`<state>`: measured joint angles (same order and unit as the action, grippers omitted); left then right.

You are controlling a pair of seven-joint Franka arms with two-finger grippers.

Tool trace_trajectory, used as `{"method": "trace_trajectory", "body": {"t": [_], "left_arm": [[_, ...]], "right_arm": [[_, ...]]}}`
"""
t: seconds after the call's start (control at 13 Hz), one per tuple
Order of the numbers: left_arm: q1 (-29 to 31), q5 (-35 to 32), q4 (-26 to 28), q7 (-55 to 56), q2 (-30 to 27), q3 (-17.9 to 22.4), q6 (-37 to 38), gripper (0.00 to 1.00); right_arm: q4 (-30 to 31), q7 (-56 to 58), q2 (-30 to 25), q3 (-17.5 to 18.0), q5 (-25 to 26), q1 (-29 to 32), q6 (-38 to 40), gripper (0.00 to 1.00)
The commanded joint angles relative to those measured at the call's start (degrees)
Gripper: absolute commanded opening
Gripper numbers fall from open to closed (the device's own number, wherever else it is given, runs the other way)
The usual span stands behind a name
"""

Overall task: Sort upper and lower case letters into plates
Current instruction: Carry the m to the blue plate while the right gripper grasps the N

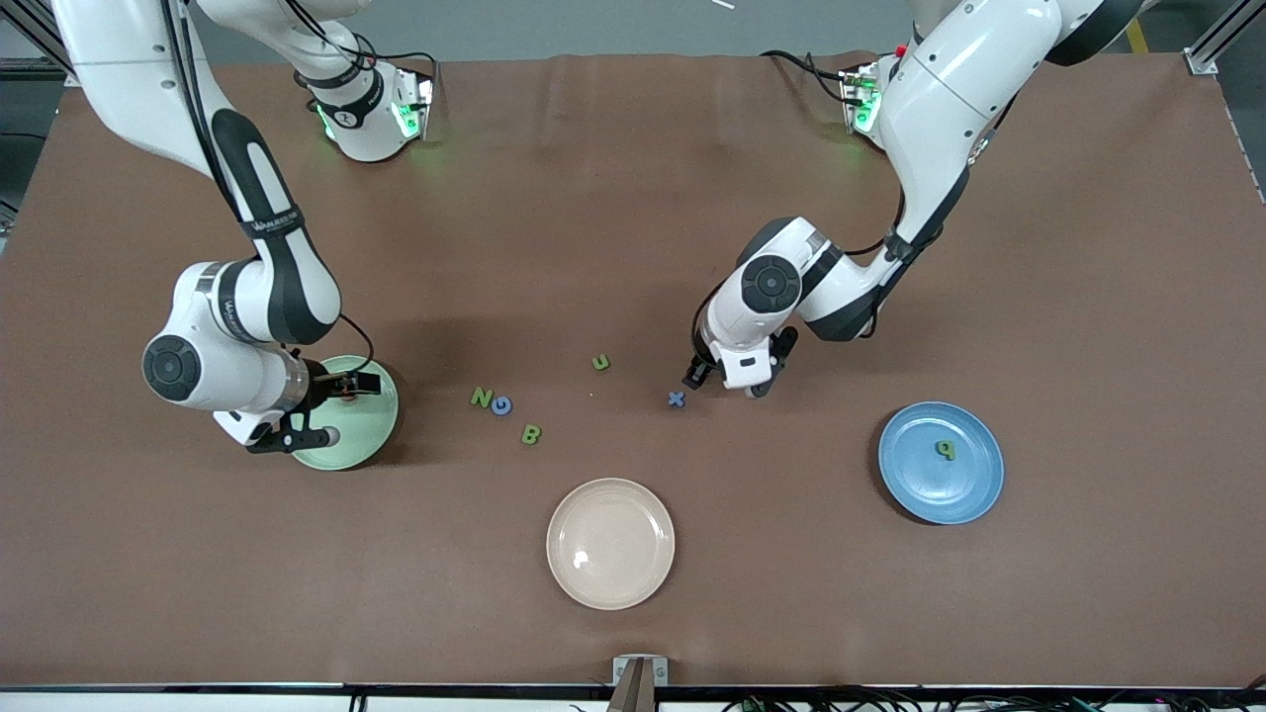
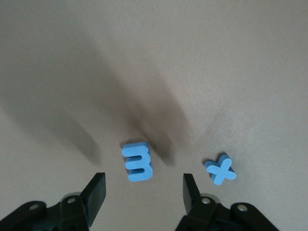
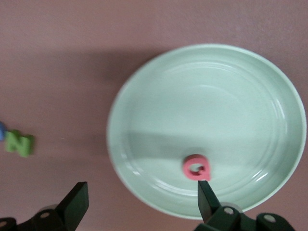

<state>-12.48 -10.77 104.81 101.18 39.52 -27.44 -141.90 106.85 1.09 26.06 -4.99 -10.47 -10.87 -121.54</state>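
My right gripper (image 1: 331, 410) hangs open over the pale green plate (image 1: 374, 427). In the right wrist view (image 3: 142, 202) a red letter (image 3: 196, 168) lies in that plate (image 3: 216, 106), by one fingertip (image 3: 206, 196). My left gripper (image 1: 730, 384) is open, low over the table; in the left wrist view (image 2: 143, 192) a blue m-shaped letter (image 2: 137, 161) lies just ahead of its fingers, with the blue x (image 2: 221, 169) beside it. The x (image 1: 677, 399), green u (image 1: 600, 363), green N (image 1: 481, 398), blue G (image 1: 501, 404) and green B (image 1: 531, 434) lie on the table. A green p (image 1: 947, 449) lies in the blue plate (image 1: 920, 480).
A beige plate (image 1: 633, 559) sits nearer the front camera than the loose letters, mid-table. The green N (image 3: 19, 143) also shows in the right wrist view, beside the green plate.
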Motion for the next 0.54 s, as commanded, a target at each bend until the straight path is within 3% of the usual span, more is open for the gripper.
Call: {"method": "trace_trajectory", "body": {"t": [0.0,0.46], "left_arm": [[-0.4,-1.3,-1.1,1.4,0.9,0.5,-0.1,0.71],[-0.4,-1.1,-1.9,1.4,2.4,1.0,-0.1,0.62]], "right_arm": [[-0.4,-9.8,0.0,-0.3,-0.6,-3.4,-1.1,1.0],[1.3,-21.2,5.1,-0.5,-0.4,-10.6,-14.5,1.0]]}}
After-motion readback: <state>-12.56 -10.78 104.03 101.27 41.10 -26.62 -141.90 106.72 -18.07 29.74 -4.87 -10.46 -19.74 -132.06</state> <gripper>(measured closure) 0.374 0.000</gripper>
